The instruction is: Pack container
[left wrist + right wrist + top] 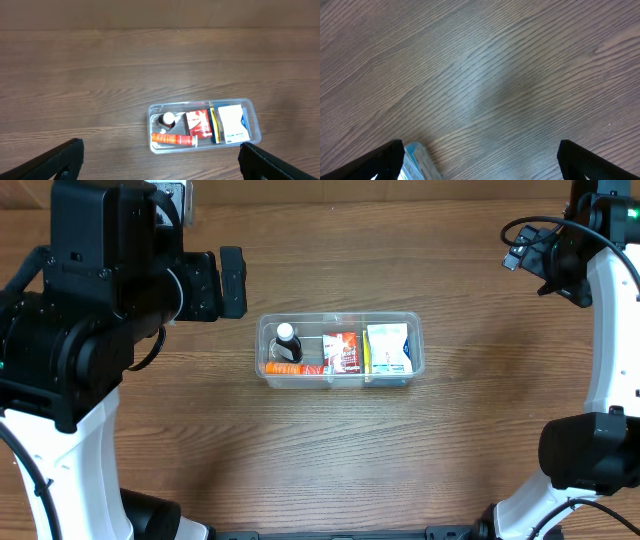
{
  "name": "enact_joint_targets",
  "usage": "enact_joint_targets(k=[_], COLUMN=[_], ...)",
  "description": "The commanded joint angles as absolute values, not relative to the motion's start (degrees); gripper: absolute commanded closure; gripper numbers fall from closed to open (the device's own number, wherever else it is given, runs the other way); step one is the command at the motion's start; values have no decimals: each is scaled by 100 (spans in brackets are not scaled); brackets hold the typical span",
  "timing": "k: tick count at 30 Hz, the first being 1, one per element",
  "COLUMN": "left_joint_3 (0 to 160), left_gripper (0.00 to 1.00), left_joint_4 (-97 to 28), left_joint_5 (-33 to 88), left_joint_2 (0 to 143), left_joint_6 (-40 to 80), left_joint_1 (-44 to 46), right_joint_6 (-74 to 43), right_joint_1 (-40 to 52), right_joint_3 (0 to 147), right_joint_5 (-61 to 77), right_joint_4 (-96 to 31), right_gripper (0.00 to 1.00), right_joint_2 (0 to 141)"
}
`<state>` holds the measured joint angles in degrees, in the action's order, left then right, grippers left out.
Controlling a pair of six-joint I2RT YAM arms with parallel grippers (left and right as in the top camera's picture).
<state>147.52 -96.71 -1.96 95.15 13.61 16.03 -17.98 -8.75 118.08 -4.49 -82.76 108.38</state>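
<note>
Container (418,330) is seen mid-table, w/ bottle (288,340), red box (342,350) & white box (388,348) inside. Packing is judged approx. done. Left gripper (160,146) & right gripper (480,147) are spread wide, nothing held. Next: arms to be cleared away, as no loose items are seen.

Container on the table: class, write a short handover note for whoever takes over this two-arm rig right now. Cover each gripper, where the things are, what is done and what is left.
Left gripper: fingers open, holding nothing, above the table near the container.
Right gripper: fingers open, holding nothing, over bare table.
Things: the container sits mid-table.
Done: inside it are a dark bottle with a white cap, an orange tube, a red packet and a white-and-blue box.
Left: no unpacked item shows in these views; probably just confirm the packing.
</note>
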Motion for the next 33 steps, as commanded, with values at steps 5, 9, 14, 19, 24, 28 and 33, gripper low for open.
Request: enact_joint_targets(k=[5,9,14,19,24,28,33], left_joint_3=[12551,9424,5824,3116,1337,720,281], left_gripper=[0,0,0,0,0,0,0], left_joint_4=[-8241,-5210,-2547,-1306,-309,-318,-548], left_joint_5=[-1634,-775,-545,-421,-316,10,5], left_joint_2=[8960,7443,5332,3181,1350,445,12], left_joint_6=[1085,576,196,-137,-134,-134,-139], left_joint_1=[1559,1190,913,738,698,425,357], right_joint_6=[-1798,-1798,-1798,-1798,-1798,-1798,-1798], right_joint_1=[-875,-875,-875,-875,-875,-875,-875], right_joint_3=[11933,11933,11933,11933,11933,11933,11933], right_joint_5=[-489,-489,-489,-489,-489,-489,-489], right_joint_4=[-8265,-8265,-8265,-8265,-8265,-8265,-8265], right_gripper=[0,0,0,0,0,0,0], right_joint_2=[10689,10689,10689,10689,10689,10689,10689])
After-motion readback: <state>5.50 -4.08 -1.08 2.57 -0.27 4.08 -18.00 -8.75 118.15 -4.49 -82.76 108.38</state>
